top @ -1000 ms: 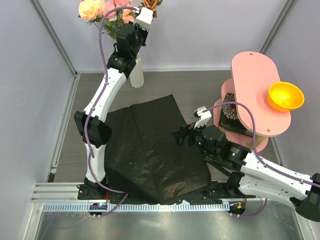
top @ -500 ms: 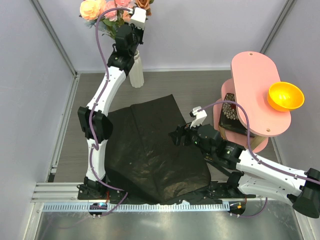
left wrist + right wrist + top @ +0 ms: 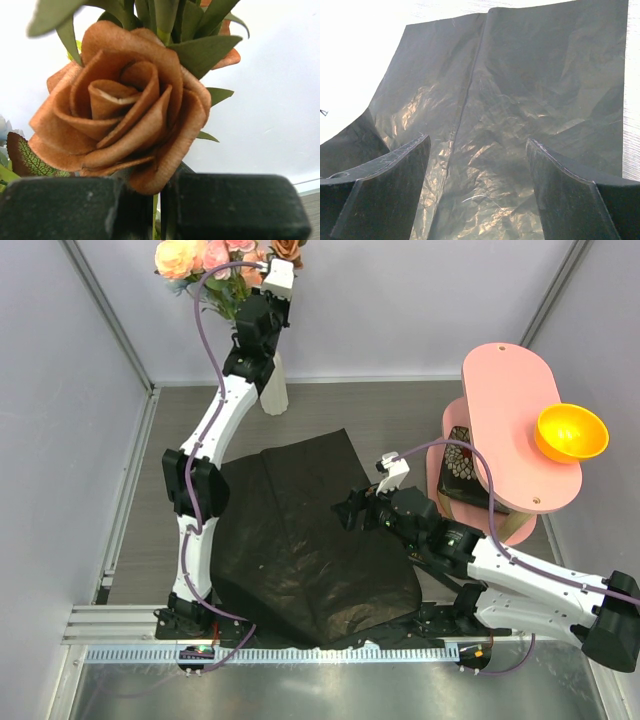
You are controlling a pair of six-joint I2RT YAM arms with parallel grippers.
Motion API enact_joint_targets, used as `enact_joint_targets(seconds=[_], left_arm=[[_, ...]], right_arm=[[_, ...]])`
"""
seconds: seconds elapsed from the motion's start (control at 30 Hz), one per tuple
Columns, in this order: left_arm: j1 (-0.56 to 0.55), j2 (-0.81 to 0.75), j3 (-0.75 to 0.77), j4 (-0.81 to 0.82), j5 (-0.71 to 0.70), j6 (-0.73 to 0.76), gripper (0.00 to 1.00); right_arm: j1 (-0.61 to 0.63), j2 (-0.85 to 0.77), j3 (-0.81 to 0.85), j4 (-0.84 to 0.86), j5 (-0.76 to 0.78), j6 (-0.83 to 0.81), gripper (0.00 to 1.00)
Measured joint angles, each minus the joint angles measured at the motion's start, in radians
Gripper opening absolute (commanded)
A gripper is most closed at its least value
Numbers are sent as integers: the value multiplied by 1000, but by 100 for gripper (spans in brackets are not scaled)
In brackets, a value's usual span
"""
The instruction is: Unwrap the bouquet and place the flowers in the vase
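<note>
Evidently the left gripper (image 3: pixel 159 205) is clenched on the thin stems of the flowers (image 3: pixel 200 258), up at the vase (image 3: pixel 274 392). The arm hides the vase's rim, so its contents are unclear, as is whether the stems are already in it. Nearer than the vase, the right gripper (image 3: pixel 477 145) hangs released over the flat black paper (image 3: pixel 290 550).

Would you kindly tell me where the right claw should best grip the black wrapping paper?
Probably the right edge of the black wrapping paper, coming in low from the right: it lies spread flat, so only an edge gives the open right claw something to pinch.
</note>
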Motion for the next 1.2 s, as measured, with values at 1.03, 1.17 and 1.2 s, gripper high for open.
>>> enact_joint_targets(seconds=[1.03,1.17,1.2], left_arm=[[20,-16,3,-79,143,-229,0],[30,27,73,-90,142,-231,0],[33,34,80,-87,143,-232,0]], right_arm=[[0,15,0,18,-28,27,83],[0,7,0,18,-26,27,83],[0,6,0,18,-25,27,83]])
